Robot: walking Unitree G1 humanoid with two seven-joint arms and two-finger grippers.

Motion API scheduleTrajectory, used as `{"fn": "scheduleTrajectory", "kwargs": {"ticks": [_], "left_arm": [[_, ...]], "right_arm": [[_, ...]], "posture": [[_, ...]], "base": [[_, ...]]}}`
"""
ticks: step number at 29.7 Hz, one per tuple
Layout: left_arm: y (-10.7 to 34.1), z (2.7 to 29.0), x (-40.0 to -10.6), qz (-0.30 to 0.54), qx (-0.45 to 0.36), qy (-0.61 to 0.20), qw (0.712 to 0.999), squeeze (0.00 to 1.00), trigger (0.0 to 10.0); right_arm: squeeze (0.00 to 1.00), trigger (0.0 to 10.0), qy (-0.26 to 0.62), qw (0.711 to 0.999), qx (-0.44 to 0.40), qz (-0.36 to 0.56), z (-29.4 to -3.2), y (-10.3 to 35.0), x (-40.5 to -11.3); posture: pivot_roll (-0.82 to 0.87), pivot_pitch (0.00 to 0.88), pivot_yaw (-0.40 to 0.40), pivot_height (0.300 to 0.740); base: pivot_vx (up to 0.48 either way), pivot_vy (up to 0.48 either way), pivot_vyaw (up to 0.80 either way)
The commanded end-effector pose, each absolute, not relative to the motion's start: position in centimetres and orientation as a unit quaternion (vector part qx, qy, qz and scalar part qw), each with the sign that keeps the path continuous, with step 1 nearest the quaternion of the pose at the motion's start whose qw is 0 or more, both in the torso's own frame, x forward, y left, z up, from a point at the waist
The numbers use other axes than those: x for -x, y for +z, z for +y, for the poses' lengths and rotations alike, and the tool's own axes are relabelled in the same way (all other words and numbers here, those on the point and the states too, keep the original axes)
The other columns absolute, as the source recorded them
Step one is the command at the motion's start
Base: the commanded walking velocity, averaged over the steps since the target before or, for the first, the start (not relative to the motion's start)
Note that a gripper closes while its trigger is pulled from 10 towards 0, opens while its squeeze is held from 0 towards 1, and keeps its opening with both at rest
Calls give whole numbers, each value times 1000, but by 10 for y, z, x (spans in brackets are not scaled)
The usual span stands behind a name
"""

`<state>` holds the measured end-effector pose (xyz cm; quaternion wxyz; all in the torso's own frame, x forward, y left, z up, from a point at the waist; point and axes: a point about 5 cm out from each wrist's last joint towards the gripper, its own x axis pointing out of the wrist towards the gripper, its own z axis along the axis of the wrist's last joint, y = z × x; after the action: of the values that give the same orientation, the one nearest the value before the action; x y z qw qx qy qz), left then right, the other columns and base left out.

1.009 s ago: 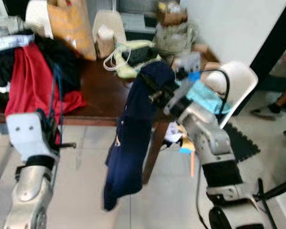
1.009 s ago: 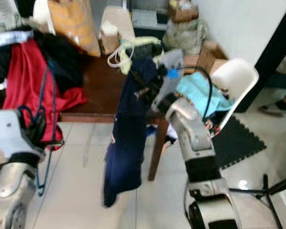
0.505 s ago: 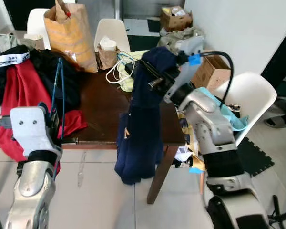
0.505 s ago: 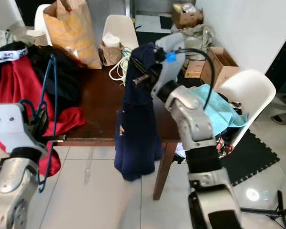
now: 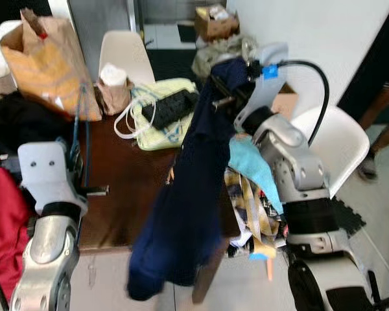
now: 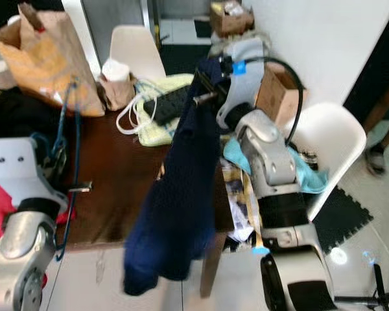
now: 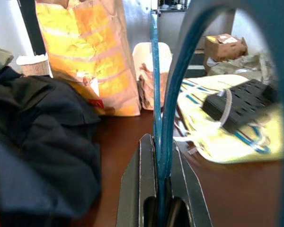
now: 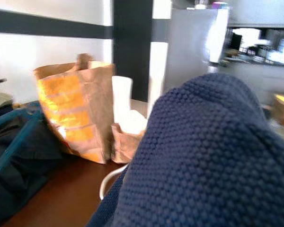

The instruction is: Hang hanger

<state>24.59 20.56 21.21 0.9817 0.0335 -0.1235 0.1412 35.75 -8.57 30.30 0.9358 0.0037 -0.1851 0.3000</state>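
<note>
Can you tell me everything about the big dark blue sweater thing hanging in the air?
The navy sweater is a bumpy knit, draped over the right tool, which holds it up above the brown table. It hangs down long and limp past the table's front edge, its bottom end bunched and blurry. Its top covers the tool's tips, so they are hidden. Close up, in the right wrist view, the knit looks pebbly.

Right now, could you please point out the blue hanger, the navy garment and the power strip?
blue hanger (image 7: 157,94): left wrist view, its upright bar.
navy garment (image 5: 188,220): left eye view, hanging middle.
power strip (image 5: 168,107): left eye view, its top face.
</note>
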Motion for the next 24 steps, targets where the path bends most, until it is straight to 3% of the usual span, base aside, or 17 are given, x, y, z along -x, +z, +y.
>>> {"fn": "scheduleTrajectory", "kwargs": {"ticks": [1,5,15,17,18,20,21,23,24], "left_arm": [[215,207,-245,-127,-34,151,980,0,10000],[219,208,-246,-130,-27,170,977,0,10000],[217,211,-247,-114,-34,183,976,0,10000],[216,209,-247,-111,-36,178,977,0,10000],[216,207,-248,-110,-39,172,978,0,10000],[216,207,-248,-110,-39,172,978,0,10000],[215,206,-248,-109,-41,169,979,0,10000],[215,206,-248,-109,-41,169,979,0,10000],[214,205,-248,-108,-41,167,979,0,10000]], "right_arm": [[0,10000,303,934,4,-189,-85,305,-356],[0,10000,309,932,8,-189,-83,305,-355],[0,10000,340,924,83,-150,-69,287,-351],[0,10000,356,921,119,-108,-68,270,-351],[0,10000,389,903,168,-75,-68,253,-346],[0,10000,389,903,168,-75,-68,253,-346],[0,10000,440,875,199,-34,-68,235,-335],[0,10000,440,875,199,-34,-68,235,-335],[0,10000,497,838,226,5,-70,218,-321]], "posture": [[58,78,-58,740],[61,70,-60,740],[68,52,-52,740],[71,53,-50,740],[66,52,-46,740],[66,52,-46,740],[63,54,-47,740],[63,54,-47,740],[61,54,-46,740]], "base": [[480,0,0],[384,0,0],[0,0,0],[0,0,0],[0,0,0],[0,0,0],[0,0,0],[0,0,0],[0,0,0]]}}
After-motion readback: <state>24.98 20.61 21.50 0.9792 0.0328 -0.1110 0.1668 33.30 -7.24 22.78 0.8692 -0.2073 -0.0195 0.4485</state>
